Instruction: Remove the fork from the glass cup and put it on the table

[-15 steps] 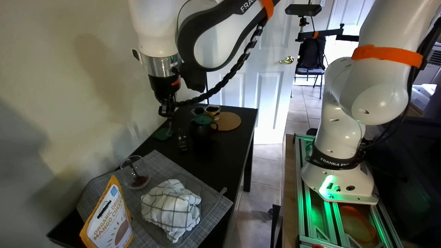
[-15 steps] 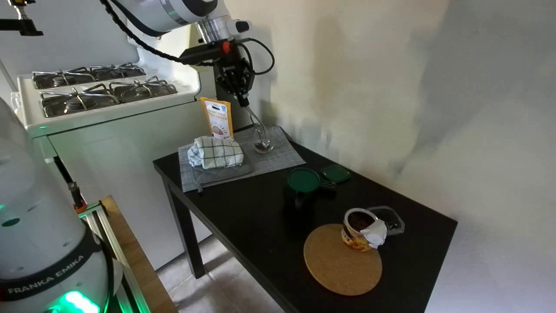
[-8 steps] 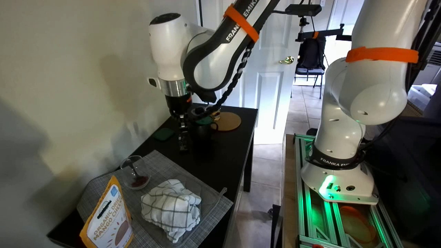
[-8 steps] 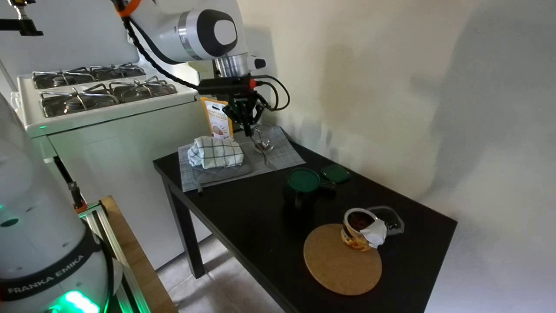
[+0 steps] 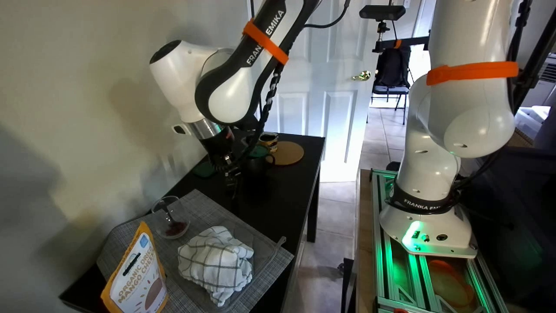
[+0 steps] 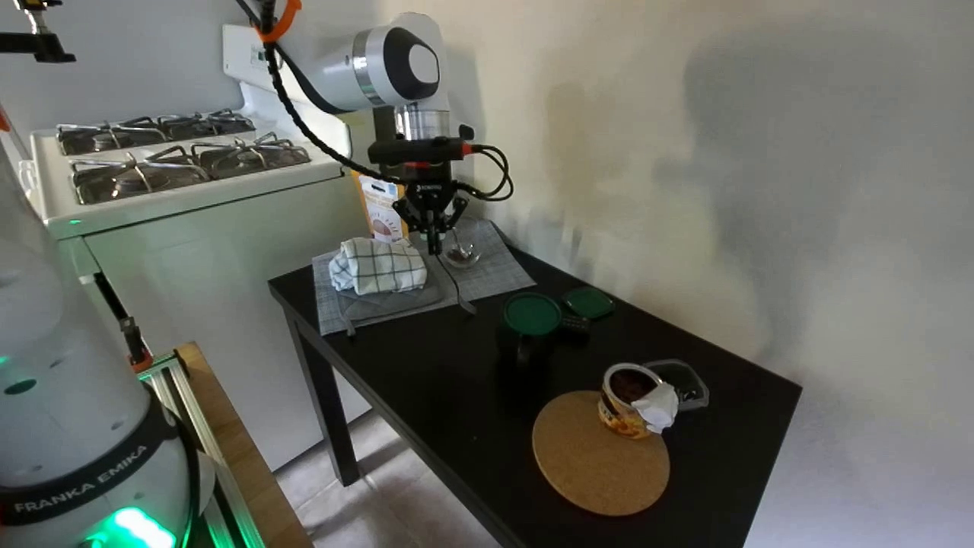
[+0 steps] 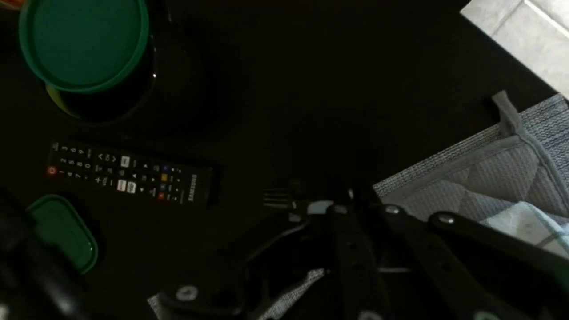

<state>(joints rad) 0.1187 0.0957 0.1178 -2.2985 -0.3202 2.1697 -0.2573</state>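
Fork (image 7: 279, 198) has sunk lower, clenched in the gripper (image 6: 434, 245), near the SAMSUNG remote (image 7: 129, 173).

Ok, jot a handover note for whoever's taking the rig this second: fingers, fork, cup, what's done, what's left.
Fingers: shut on the fork, which slants down from them.
Fork: tines show against the black table; can't tell if they touch it.
Glass cup: standing on the grey mat, a dark slender thing leaning in it.
Done: fork out of the cup.
Left: lay the fork down, open the fingers, back off. Maybe watch the remote nearby.
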